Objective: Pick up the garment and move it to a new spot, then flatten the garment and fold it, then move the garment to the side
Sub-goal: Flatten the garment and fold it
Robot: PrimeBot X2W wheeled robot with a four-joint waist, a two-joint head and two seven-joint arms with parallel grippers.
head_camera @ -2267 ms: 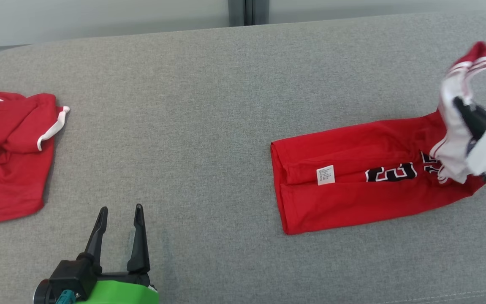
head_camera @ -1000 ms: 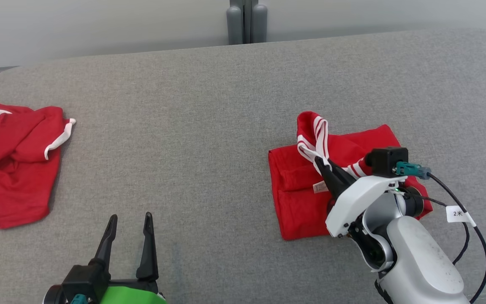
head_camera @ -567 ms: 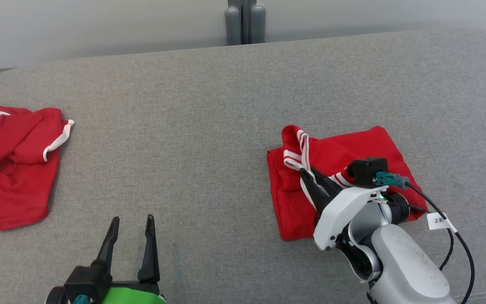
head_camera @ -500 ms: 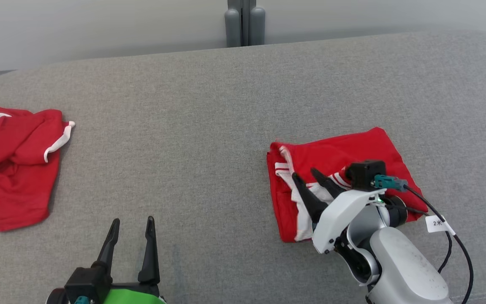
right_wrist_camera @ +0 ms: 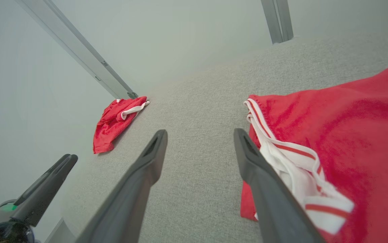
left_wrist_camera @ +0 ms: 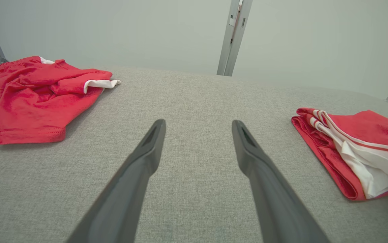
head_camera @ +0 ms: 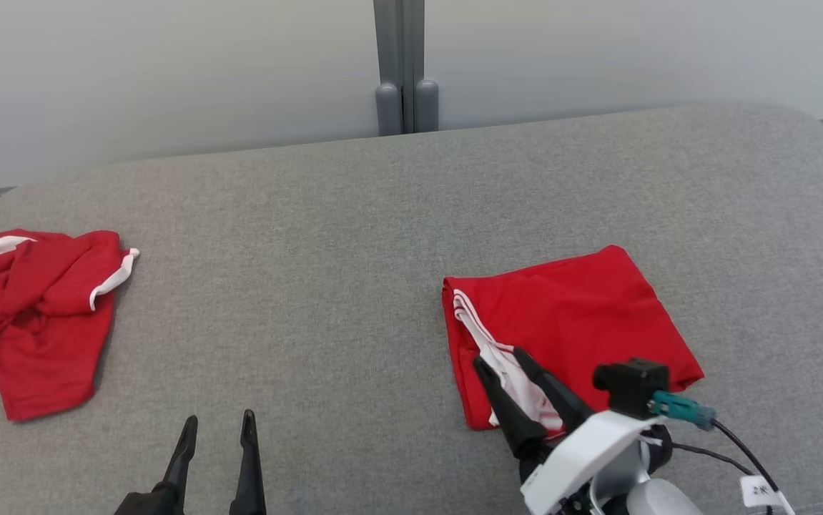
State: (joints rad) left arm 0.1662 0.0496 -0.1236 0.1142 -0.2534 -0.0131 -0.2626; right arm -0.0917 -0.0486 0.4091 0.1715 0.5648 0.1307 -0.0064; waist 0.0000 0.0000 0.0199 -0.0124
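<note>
My right claw (head_camera: 498, 357) is wide open and holds nothing. My left claw (head_camera: 218, 420) is wide open too, low on my left side, well apart from the work. The shirt (head_camera: 568, 322) lies folded in a red square on the right part of the grey pad (head_camera: 325, 250). Its white striped trim (head_camera: 470, 318) sticks out along the left edge, right by my right claw's tips. I cannot tell if they touch it. Far to the left lies another red cloth (head_camera: 39, 307), all bunched up. I think the shirt is soft, thin and very light, so it will flop and may slip open. If I pinch only the trim or the top layer, the fold will likely fall apart. I think it is best to bite all the layers together at the thick folded edge, then slide it low to the side.
</note>
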